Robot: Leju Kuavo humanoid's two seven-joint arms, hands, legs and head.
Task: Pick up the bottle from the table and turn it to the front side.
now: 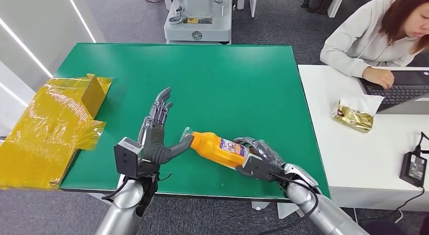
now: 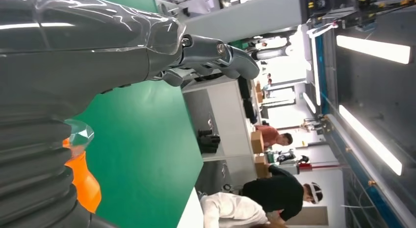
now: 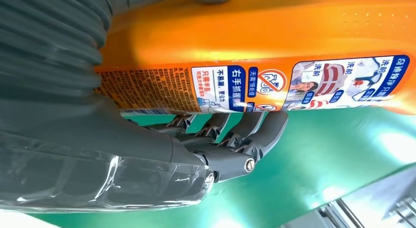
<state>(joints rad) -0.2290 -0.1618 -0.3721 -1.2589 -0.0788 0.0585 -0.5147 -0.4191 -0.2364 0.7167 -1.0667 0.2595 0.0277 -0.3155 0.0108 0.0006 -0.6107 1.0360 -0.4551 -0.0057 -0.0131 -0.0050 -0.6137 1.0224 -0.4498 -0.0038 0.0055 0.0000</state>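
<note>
One orange bottle point(image 1: 218, 147) is seen in the lower centre of the head view, lying tilted above the green table point(image 1: 227, 78), its clear cap end pointing left and its labelled base end to the right. The base end is gripped by the right hand point(image 1: 257, 156), whose fingers are wrapped round the body; in the right wrist view the dark fingers point(image 3: 245, 127) are curled under the printed label of the bottle point(image 3: 274, 37). The left hand point(image 1: 154, 136) is held upright just left of the bottle, fingers spread and raised, nothing grasped; its thumb is stretched toward the cap end, and whether the two touch cannot be told. In the left wrist view the clear cap and orange shoulder of the bottle point(image 2: 86, 181) are seen beside the hand's ribbed cover. One box wrapped in yellow film point(image 1: 53, 126) lies at the left edge, overhanging the table. At the upper right, one person point(image 1: 374, 33) is seated at a white table point(image 1: 349, 159) with one laptop point(image 1: 399, 88), one gold packet point(image 1: 355, 115) and one black power adapter point(image 1: 413, 168).
</note>
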